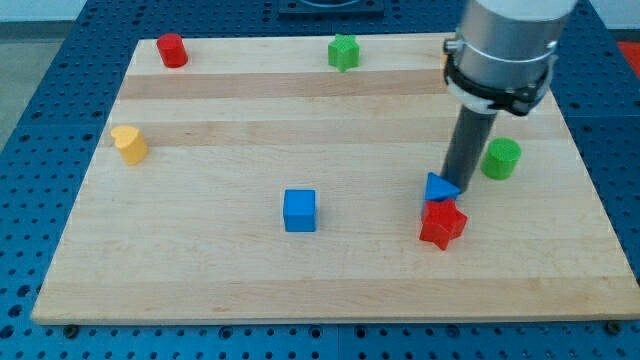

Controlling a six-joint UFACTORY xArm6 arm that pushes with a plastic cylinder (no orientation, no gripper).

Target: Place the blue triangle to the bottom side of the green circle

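- The blue triangle (439, 187) lies on the wooden table (200, 270), toward the view's right, touching the red star (442, 223) just below it.
- The green circle (501, 158) stands near, up and to the triangle's right.
- The arm has no pincer; the tip (460, 186) of its rod sits against the triangle's right edge, between triangle and circle.
- A blue cube (299, 211) rests well apart on the left.
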